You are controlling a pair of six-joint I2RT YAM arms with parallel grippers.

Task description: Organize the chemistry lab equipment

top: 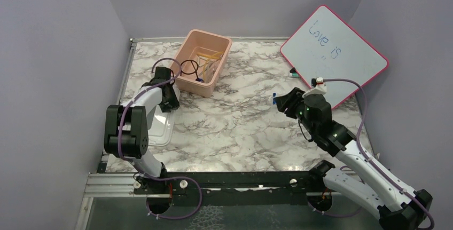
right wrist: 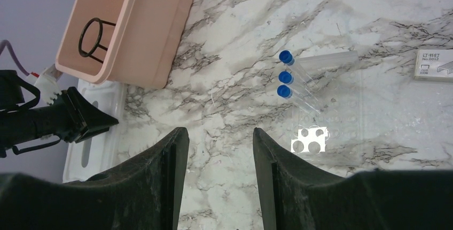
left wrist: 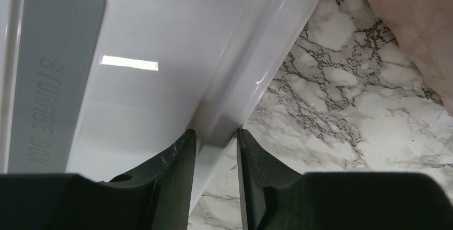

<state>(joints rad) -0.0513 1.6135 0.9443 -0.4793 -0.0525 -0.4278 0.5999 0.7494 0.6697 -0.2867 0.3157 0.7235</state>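
An open pink tub (top: 184, 83) stands at the back of the marble table. It holds a black wire ring (top: 188, 68) and an amber rubber tube (top: 209, 56). Its white lid (top: 160, 131) lies flat to the left. My left gripper (left wrist: 216, 132) straddles the lid's raised rim (left wrist: 251, 70), and both fingers are closing on it. My right gripper (right wrist: 220, 130) hovers open over bare marble with nothing between its fingers. Beyond it lie three clear tubes with blue caps (right wrist: 286, 75), next to a clear plastic rack (right wrist: 328, 128).
A red-framed whiteboard (top: 334, 54) leans at the back right with a small marker (top: 293, 72) at its foot. A small staple box (right wrist: 434, 64) lies right of the tubes. Grey walls close in the left, back and right sides.
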